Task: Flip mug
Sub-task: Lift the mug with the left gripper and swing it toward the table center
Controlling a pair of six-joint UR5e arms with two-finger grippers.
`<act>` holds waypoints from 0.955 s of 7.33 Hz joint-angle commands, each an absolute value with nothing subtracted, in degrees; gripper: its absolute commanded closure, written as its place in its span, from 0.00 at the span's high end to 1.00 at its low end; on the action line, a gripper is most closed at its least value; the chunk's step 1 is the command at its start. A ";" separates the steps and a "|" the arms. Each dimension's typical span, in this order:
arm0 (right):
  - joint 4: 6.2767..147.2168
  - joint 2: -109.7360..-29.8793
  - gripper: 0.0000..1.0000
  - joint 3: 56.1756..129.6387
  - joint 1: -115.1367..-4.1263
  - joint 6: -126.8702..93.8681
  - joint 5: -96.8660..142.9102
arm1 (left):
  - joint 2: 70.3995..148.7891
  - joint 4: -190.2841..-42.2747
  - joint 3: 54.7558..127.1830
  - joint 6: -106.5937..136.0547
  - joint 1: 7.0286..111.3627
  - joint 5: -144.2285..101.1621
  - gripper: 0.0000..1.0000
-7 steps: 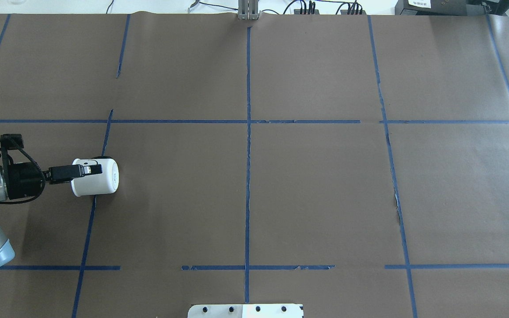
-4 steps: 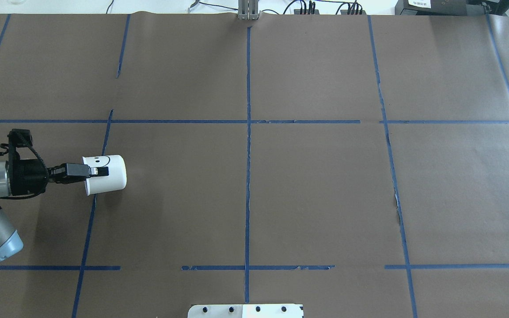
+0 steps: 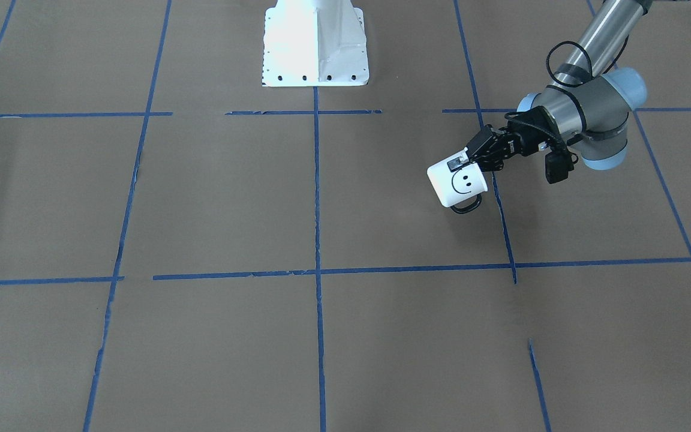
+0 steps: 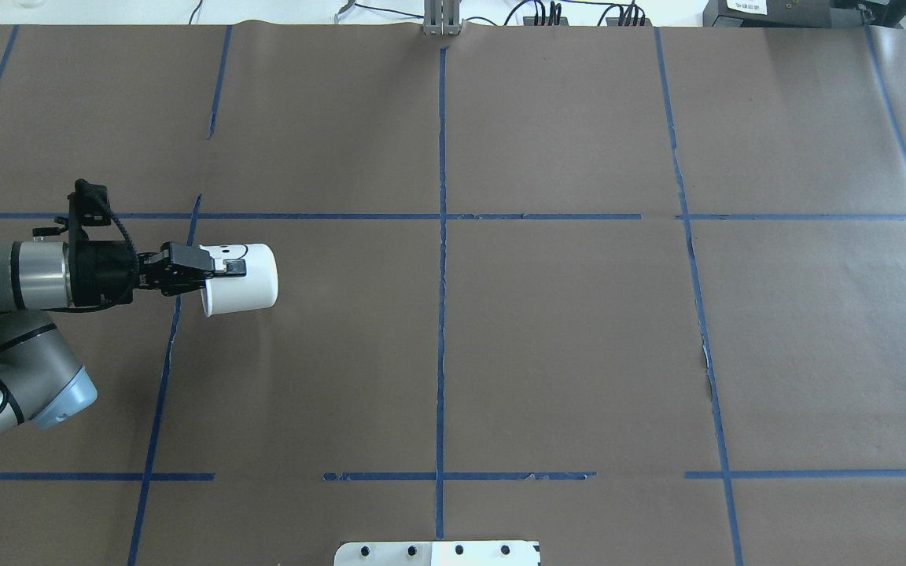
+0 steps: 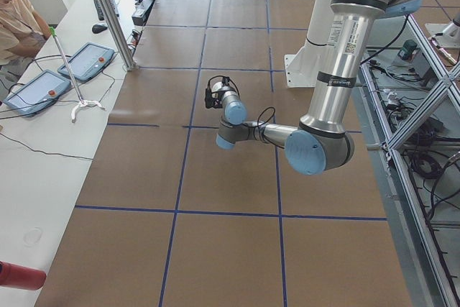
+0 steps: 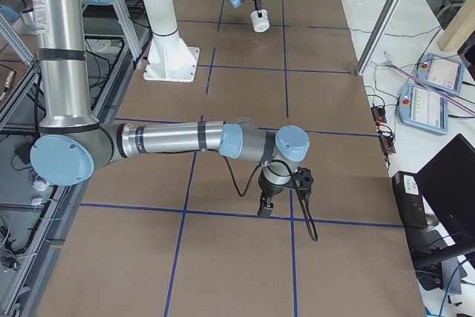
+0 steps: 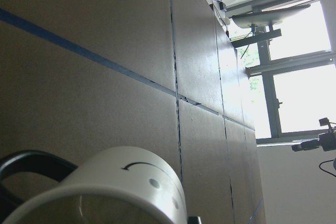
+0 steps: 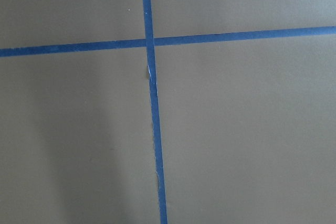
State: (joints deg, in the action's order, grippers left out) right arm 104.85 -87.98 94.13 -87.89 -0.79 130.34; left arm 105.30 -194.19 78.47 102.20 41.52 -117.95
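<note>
The white mug (image 4: 247, 280) with a black smiley face hangs in the air over the left part of the table. It lies on its side, base pointing right and open mouth toward the arm. My left gripper (image 4: 221, 267) is shut on its rim. In the front-facing view the mug (image 3: 456, 183) shows its face, the black handle (image 3: 465, 207) hangs below, and the left gripper (image 3: 462, 161) grips from the upper right. The left wrist view shows the mug's rim and face (image 7: 121, 187) close up. My right gripper (image 6: 264, 209) points down at the paper; I cannot tell its state.
Brown paper with blue tape lines (image 4: 441, 236) covers the table. The white robot base plate (image 3: 315, 42) stands at the robot's side of the table. An operator (image 5: 14, 12) sits at a side bench with tablets (image 5: 86, 59).
My left gripper has carried the mug to the right and away from the robot, and higher. The mug has tipped a little back toward upright, and the smiley face has come into view.
</note>
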 commanded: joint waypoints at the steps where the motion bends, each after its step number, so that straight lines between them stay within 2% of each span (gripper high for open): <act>1: 104.85 -87.98 1.00 94.13 -87.89 -0.79 130.34 | 109.48 -165.91 89.16 102.31 43.94 -126.36 0.00; 2: 104.85 -87.98 1.00 94.13 -87.89 -0.79 130.34 | 115.25 -151.15 91.12 102.04 43.86 -126.39 0.00; 5: 104.85 -87.98 1.00 94.13 -87.89 -0.79 130.34 | 131.96 -115.08 90.36 101.43 42.02 -125.60 0.00; 6: 104.85 -87.98 1.00 94.13 -87.89 -0.79 130.34 | 136.54 -106.35 88.44 99.42 39.49 -124.46 0.00; 7: 104.85 -87.98 1.00 94.13 -87.89 -0.79 130.34 | 140.67 -102.00 83.20 98.01 36.24 -117.49 0.00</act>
